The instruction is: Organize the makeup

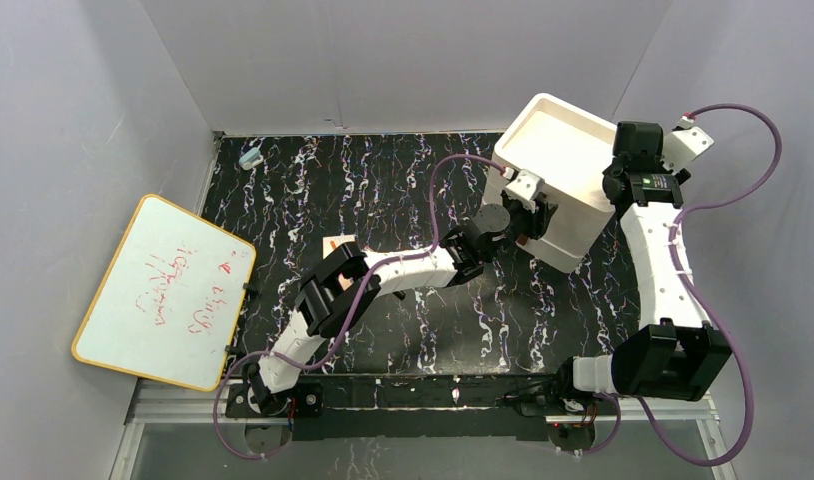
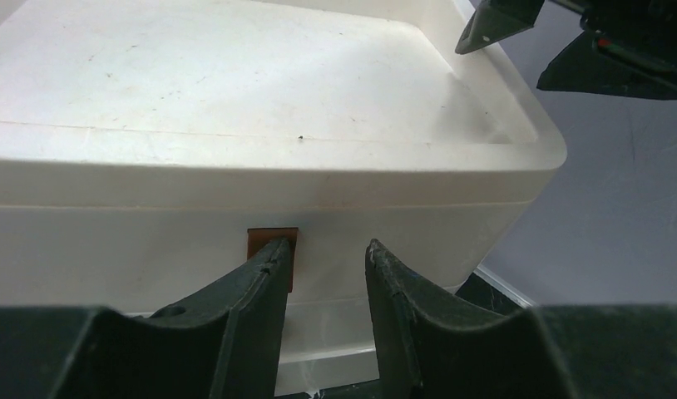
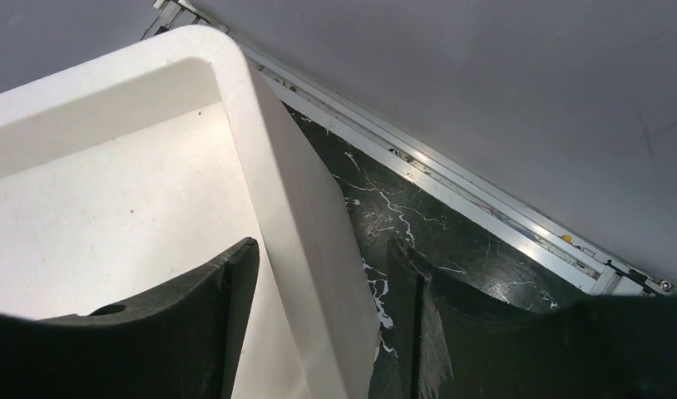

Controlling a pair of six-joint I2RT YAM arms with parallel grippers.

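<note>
dark fingers (image 2: 235,332) of the left tool (image 2: 325,248) fill the bottom of its wrist view. they stand part-open with white showing in the gap. the brown handle (image 2: 270,236) peeks out just above the left fingertip, so nothing is pinched yet. it is lined up this way, i judge, to take that handle and pull a drawer out of the white drawer box (image 2: 152,241). the right tool (image 3: 323,247) is open too, astride the box's top rim, one finger inside the shallow top and the other outside. a sliver of counter (image 3: 377,216) shows between wall and outer finger. likely it is there to brace the box while the drawer slides.

the wrist views give finger-to-handle and finger-to-rim relations, which the top view hides behind the wrists. only the top view shows any makeup (image 1: 339,243): one small tan item of it lies on the counter just beside the left arm's elbow, well apart from the box. the other items i cannot find; perhaps they are under the arm.
</note>
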